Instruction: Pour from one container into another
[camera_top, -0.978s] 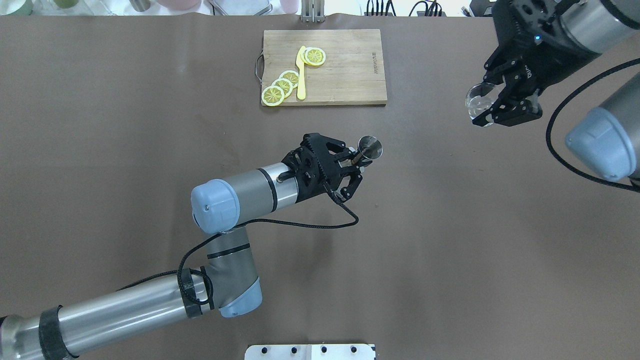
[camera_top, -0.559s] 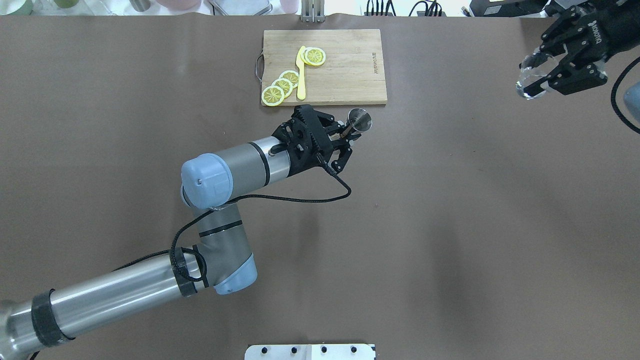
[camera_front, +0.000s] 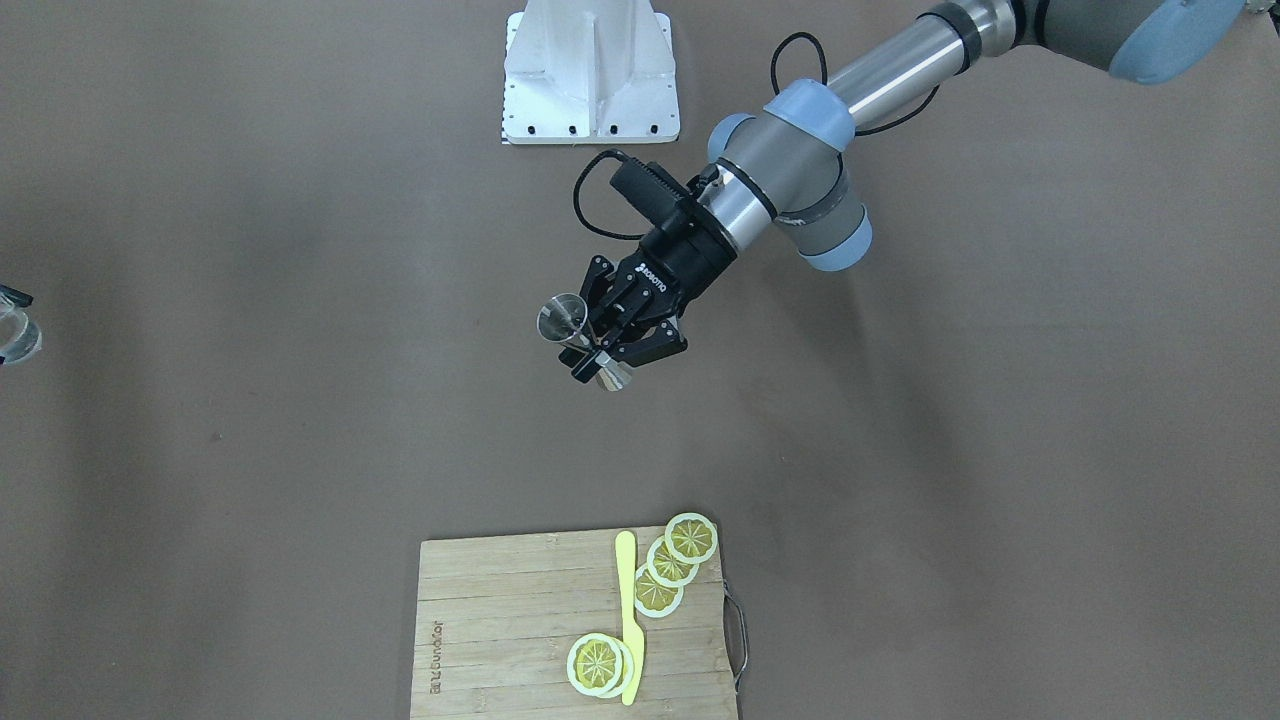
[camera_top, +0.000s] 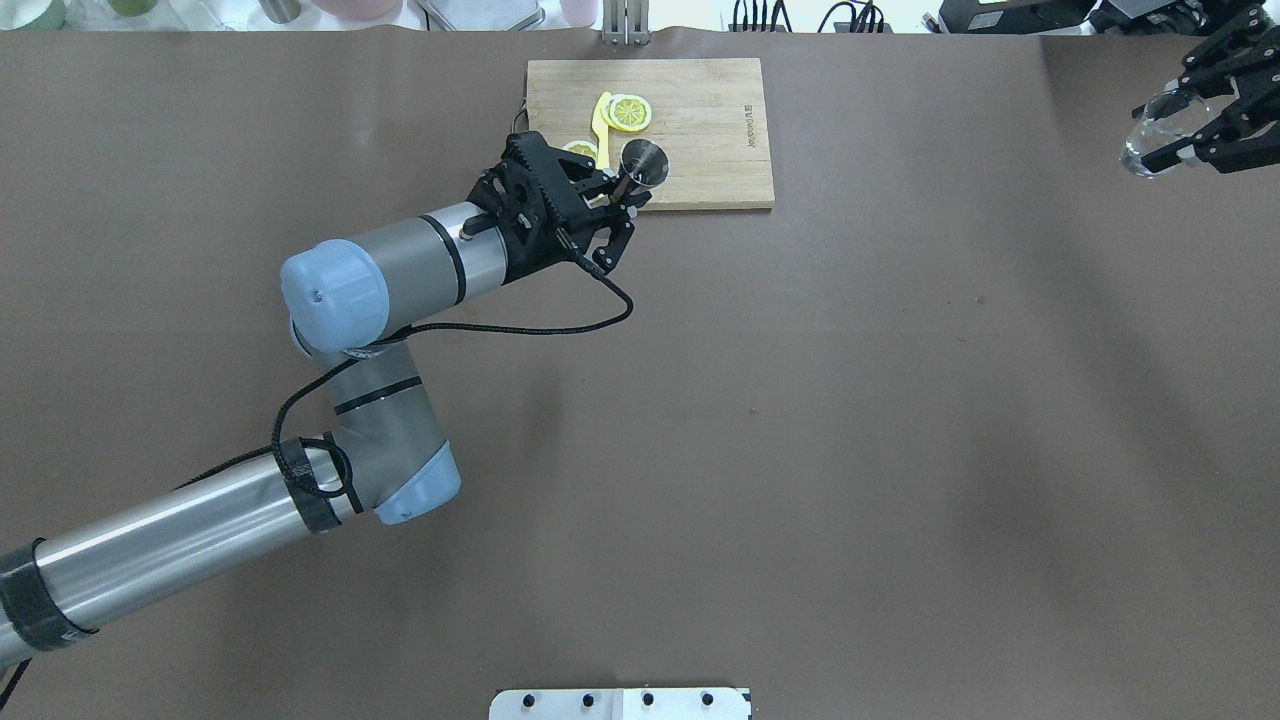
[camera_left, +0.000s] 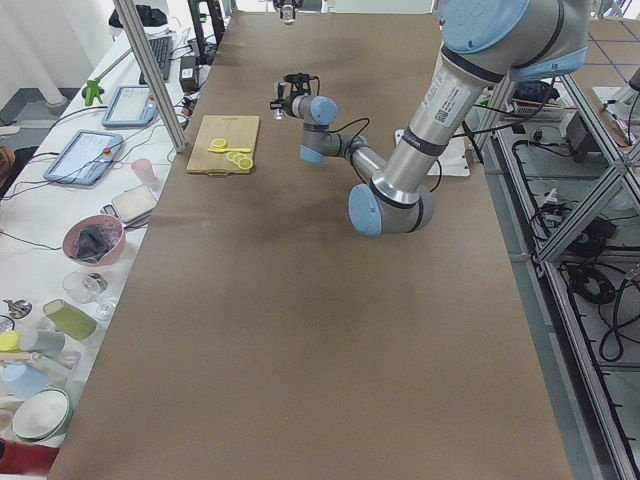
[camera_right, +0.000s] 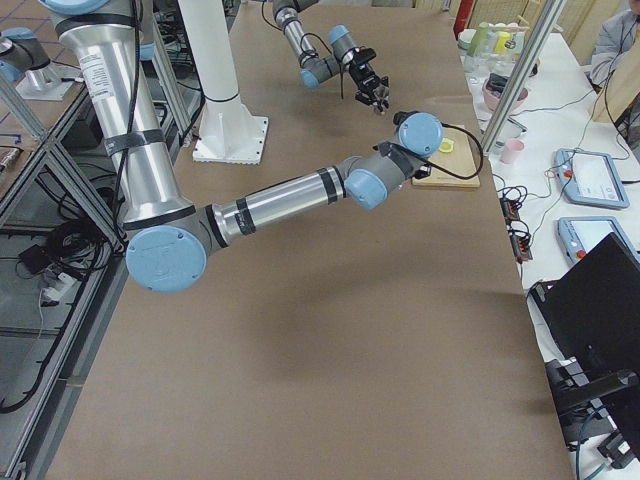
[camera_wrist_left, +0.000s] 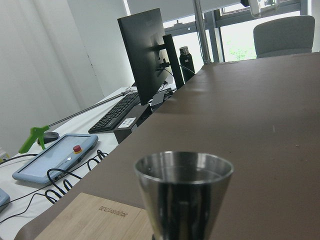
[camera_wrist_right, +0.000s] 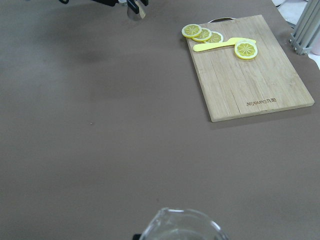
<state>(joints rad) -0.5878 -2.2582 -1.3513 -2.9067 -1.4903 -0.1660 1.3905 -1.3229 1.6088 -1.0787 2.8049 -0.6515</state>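
Note:
My left gripper (camera_top: 622, 195) is shut on the narrow waist of the grey steel jigger (camera_top: 643, 163). It holds the jigger raised and tilted, by the near edge of the wooden cutting board (camera_top: 700, 130). In the front-facing view the jigger (camera_front: 562, 320) hangs above bare table. The jigger's cup (camera_wrist_left: 184, 192) fills the bottom of the left wrist view. My right gripper (camera_top: 1172, 125) is at the far right edge of the overhead view, shut on the small clear glass (camera_top: 1140, 158). The glass rim (camera_wrist_right: 182, 227) shows at the bottom of the right wrist view.
The cutting board carries several lemon slices (camera_top: 630, 112) and a yellow knife (camera_front: 627, 610). The robot's white base plate (camera_top: 620, 703) sits at the table's near edge. Monitors, tablets and cups (camera_left: 95, 240) stand beyond the far edge.
My left gripper carried the jigger away from the robot and leftwards, up to the cutting board. My right gripper moved further right and towards the far edge with the glass.

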